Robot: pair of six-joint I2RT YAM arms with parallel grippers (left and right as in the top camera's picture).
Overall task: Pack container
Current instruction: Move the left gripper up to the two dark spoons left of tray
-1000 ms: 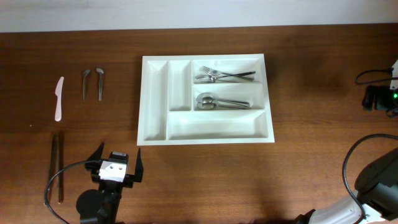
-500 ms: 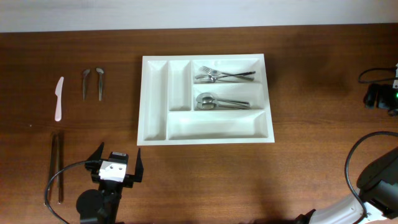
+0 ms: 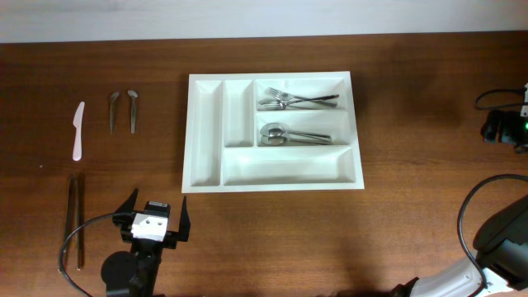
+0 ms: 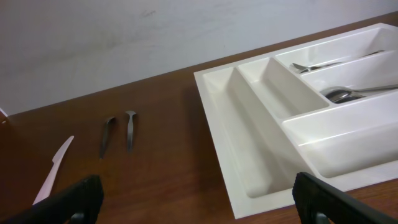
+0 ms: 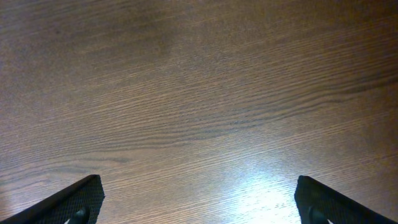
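The white cutlery tray (image 3: 206,132) lies at the table's centre and also shows in the left wrist view (image 4: 249,124). Forks (image 3: 297,101) lie in its top long compartment and spoons (image 3: 285,134) in the middle one. On the table to the left lie a white plastic knife (image 3: 78,129), two small spoons (image 3: 123,109) and dark chopsticks (image 3: 75,219). My left gripper (image 3: 154,216) is open and empty near the front left, below the tray's corner. My right gripper (image 5: 199,205) is open over bare wood; it shows at the overhead view's right edge.
My black right gripper with its cable (image 3: 503,128) hangs over the table's right edge. A pale wall (image 4: 124,37) runs behind the table's far edge.
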